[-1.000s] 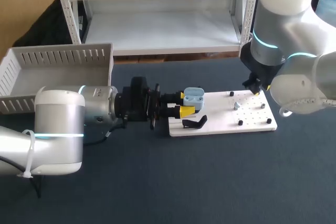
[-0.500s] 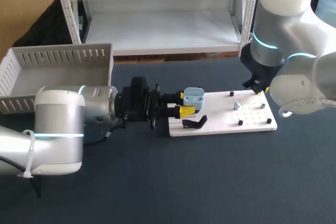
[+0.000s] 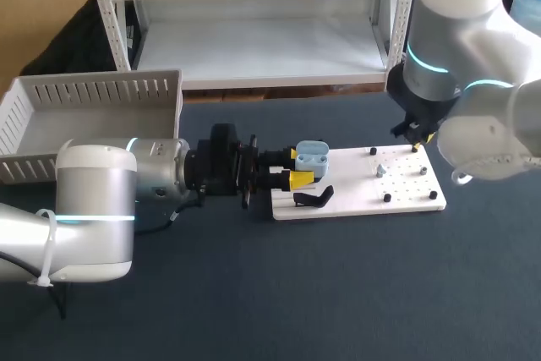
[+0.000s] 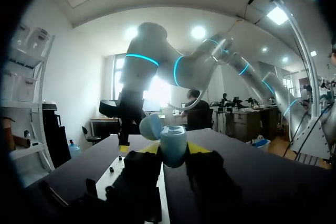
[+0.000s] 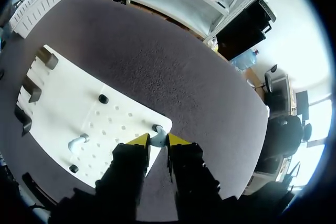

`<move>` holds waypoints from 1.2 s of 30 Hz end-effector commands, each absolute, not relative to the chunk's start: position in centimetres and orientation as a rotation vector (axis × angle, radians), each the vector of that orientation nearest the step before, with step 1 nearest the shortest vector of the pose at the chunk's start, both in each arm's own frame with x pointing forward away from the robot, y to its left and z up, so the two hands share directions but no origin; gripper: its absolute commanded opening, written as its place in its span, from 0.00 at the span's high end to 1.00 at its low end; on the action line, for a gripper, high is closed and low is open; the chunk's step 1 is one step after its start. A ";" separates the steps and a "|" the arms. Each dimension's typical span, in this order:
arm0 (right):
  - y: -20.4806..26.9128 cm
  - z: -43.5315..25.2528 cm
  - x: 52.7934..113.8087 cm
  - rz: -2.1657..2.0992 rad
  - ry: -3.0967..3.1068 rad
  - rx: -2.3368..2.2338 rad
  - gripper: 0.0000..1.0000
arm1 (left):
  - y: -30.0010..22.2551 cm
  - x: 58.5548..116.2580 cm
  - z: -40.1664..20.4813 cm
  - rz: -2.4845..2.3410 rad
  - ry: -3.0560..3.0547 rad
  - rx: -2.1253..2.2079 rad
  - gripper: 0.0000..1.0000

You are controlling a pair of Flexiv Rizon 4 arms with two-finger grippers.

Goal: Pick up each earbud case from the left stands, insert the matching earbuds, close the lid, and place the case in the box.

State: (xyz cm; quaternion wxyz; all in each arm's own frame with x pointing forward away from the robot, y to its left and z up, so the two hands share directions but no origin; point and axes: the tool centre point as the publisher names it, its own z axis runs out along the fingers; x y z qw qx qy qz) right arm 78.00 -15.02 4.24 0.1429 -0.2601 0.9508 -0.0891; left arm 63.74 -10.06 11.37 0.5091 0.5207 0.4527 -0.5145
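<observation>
Now your left gripper (image 3: 297, 166) pinches the open case (image 4: 173, 148), and your right gripper (image 5: 156, 140) pinches an earbud (image 5: 158, 132) between its tips. Next, I think, carry it into the case.

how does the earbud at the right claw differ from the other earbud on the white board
The gripped earbud sits at a corner of the white board, pinched by the right claw; the loose earbud lies further in among the holes, touched by nothing. The claw partly hides the gripped earbud; the loose earbud shows whole. Both are pale and hook-shaped, and neither is in the earbud case yet.
</observation>
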 end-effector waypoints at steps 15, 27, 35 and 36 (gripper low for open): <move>-12.2 16.2 68.6 -0.260 2.671 -0.782 1.00 | -10.1 63.8 11.3 -1.240 1.088 1.253 1.00; -7.5 20.4 61.5 -0.331 2.724 -0.744 1.00 | -10.1 63.8 11.3 -1.240 1.088 1.253 1.00; -6.2 20.8 59.7 -0.339 2.717 -0.764 1.00 | -10.1 63.8 11.3 -1.240 1.088 1.253 1.00; -6.2 20.8 59.7 -0.339 2.717 -0.764 1.00 | -10.1 63.8 11.3 -1.240 1.088 1.253 1.00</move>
